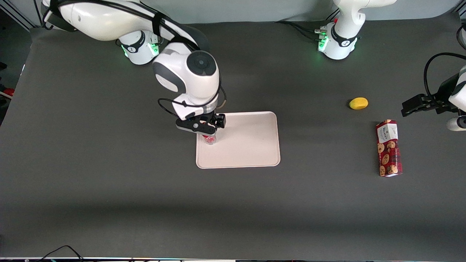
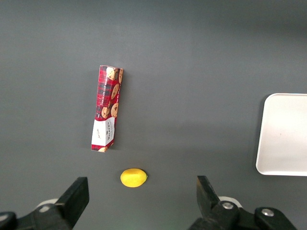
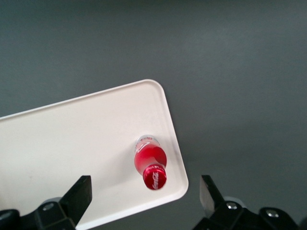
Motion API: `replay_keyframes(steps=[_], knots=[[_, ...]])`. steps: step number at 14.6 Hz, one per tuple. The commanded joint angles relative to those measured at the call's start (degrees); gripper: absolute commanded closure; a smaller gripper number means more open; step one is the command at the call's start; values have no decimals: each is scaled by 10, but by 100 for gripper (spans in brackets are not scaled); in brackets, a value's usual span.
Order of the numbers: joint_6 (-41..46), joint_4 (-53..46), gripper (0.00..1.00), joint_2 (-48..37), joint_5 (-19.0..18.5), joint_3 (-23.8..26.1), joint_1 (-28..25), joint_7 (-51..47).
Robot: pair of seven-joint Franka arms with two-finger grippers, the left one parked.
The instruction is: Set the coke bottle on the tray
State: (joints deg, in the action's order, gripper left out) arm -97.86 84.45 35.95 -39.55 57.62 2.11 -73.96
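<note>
The coke bottle [image 3: 150,163], small and red with a red cap, stands upright on the pale pinkish-white tray [image 3: 72,143] close to one of its corners. In the front view the bottle [image 1: 209,138] shows just below my gripper, at the tray's [image 1: 247,145] edge toward the working arm's end. My gripper [image 3: 144,199] is open, above the bottle and apart from it, its two fingers spread wide on either side. In the front view the gripper [image 1: 208,134] hangs over that tray edge.
A red cookie box [image 1: 388,148] lies toward the parked arm's end of the table, with a yellow lemon [image 1: 358,103] farther from the front camera. Both also show in the left wrist view, the box [image 2: 107,108] and the lemon [image 2: 133,177].
</note>
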Motion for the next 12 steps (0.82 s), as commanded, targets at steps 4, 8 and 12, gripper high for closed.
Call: replay_keyframes(steps=[4,8,12], knots=[[190,-179,0,-59,66,27,25,167],[313,-253,0,-91,72,22,75,351],[417,-328,0,-107,97,-40,110,489]])
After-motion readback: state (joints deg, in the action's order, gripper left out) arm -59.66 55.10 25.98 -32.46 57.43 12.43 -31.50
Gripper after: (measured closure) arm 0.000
